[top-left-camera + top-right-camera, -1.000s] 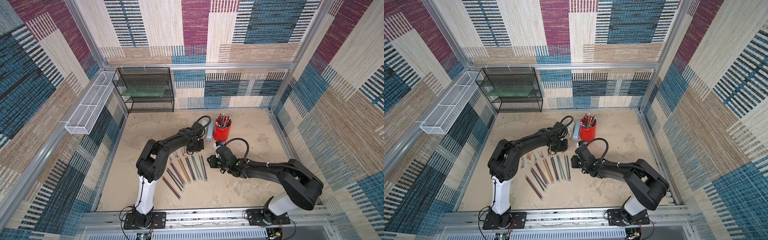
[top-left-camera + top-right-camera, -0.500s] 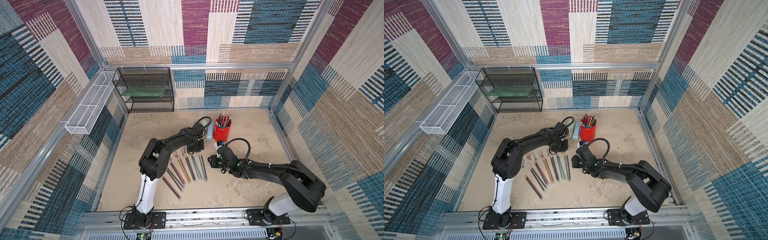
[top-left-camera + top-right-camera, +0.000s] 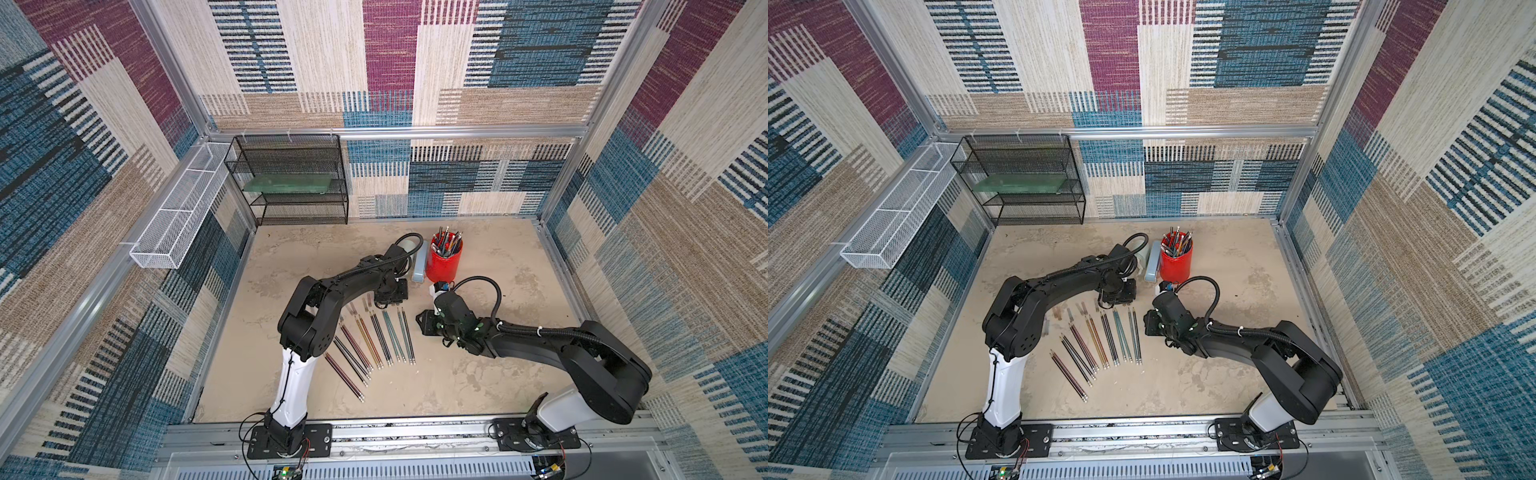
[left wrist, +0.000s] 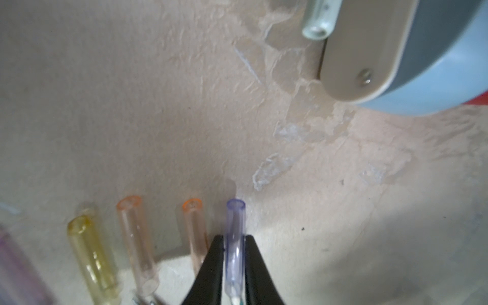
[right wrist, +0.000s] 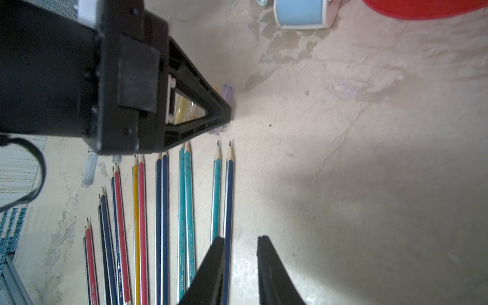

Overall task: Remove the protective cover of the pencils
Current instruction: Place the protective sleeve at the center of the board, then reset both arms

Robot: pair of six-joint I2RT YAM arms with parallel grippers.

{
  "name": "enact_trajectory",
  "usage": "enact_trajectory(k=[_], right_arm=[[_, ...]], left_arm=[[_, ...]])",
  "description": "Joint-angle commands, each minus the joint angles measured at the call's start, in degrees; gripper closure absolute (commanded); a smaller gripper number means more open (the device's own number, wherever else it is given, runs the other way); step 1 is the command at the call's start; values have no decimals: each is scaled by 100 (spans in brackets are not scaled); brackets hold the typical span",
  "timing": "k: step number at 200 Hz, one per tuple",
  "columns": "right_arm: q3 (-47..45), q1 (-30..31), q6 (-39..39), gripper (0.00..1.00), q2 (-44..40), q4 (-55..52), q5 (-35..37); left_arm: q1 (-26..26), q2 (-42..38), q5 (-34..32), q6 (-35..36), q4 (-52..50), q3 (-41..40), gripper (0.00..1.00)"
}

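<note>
Several pencils [image 3: 374, 340] [image 3: 1100, 345] lie fanned on the table, their sharpened points bare in the right wrist view [image 5: 161, 211]. My left gripper [image 3: 386, 306] [image 3: 1113, 305] [image 4: 234, 237] is down at their pointed ends, opening around a clear purple protective cover [image 4: 235, 227] [image 5: 227, 91] that is off its pencil. Yellow [image 4: 89, 253], peach [image 4: 134, 237] and orange [image 4: 195, 232] covers lie loose beside it. My right gripper [image 3: 419, 323] [image 3: 1146, 326] [image 5: 240, 239] is open beside the outermost navy pencil [image 5: 229, 190], holding nothing.
A red cup [image 3: 444, 268] of pens stands just behind both grippers, with a blue-grey stapler-like object [image 3: 419, 266] [image 4: 396, 52] against it. A black mesh shelf [image 3: 291, 178] is at the back left, and a white wire basket [image 3: 174, 220] hangs on the left wall.
The left arm's elbow has shifted a little while its gripper stays at the pencils' pointed ends. The right arm has hardly moved.
</note>
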Motion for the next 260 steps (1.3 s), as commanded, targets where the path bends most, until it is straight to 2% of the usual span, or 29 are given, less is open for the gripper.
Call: enact_trajectory(k=[1, 75, 151, 183, 207, 219, 235, 239, 243, 245, 246, 249, 260], right_arm=[[17, -3, -20, 73, 4, 84, 34], [103, -14, -45, 73, 97, 60, -25], [122, -14, -64, 73, 38, -31, 13], [142, -40, -50, 73, -102, -138, 89], [309, -122, -99, 71, -294, -455, 39], [347, -232, -76, 64, -492, -607, 7], [353, -409, -19, 48, -904, -824, 49], [362, -457, -1, 36, -1019, -903, 75], [374, -506, 19, 18, -1137, -976, 102], [381, -530, 29, 3, -1206, -1003, 118], [384, -544, 39, 1, -1235, -1023, 131], [392, -576, 62, 4, -1336, -1069, 162], [457, -719, 173, 5, -1631, -1246, 349]], left_arm=[[-1, -9, 40, 160, -2, 20, 80], [-1, -98, 66, 151, 103, -76, 80], [7, -544, 268, 300, 480, -342, 79], [31, -1304, 54, 200, 1215, -1131, 78], [59, -2581, -477, 166, 2158, -2250, 72], [60, -3372, -1006, 175, 2570, -2946, 66], [60, -4561, -1940, 208, 3144, -3938, 59], [68, -4870, -2211, 227, 3271, -4188, 55], [69, -5160, -2469, 282, 3439, -4463, 50], [69, -5323, -2596, 296, 3540, -4592, 48], [69, -5403, -2658, 307, 3573, -4624, 47], [69, -5631, -2838, 364, 3678, -4822, 44], [69, -6411, -3589, 508, 3944, -5422, 30]])
